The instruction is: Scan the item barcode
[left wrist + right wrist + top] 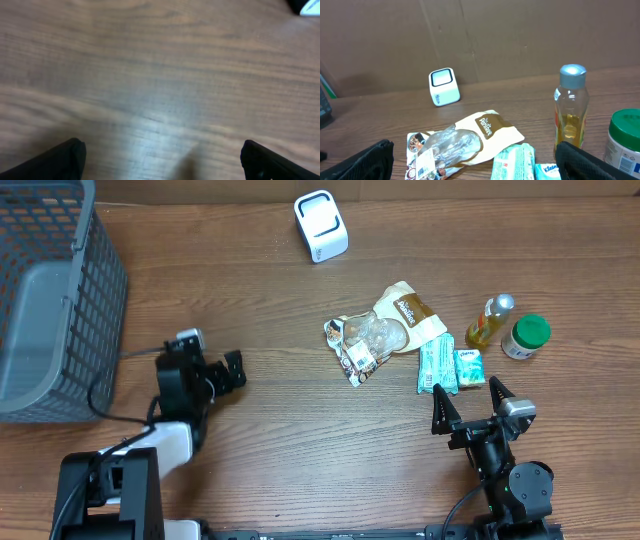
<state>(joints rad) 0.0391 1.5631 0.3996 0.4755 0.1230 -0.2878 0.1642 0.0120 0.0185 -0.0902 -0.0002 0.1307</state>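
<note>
Hovering low over table (300,450), seemingly, L tool (232,370); well above it, R tool (468,394); both wide open, empty.

surface: brown wood-grain table (280,290). far left corner: grey mesh basket (108,300), standing on the table. far centre: white scanner (321,226), upright, well apart from the rest. right of centre, clustered: snack bag (385,330) lying flat; green packet (435,364) touching its near edge; small tissue pack (469,367) just beside the packet; yellow bottle (489,321) and green-lidded jar (526,336) beside each other.
</note>
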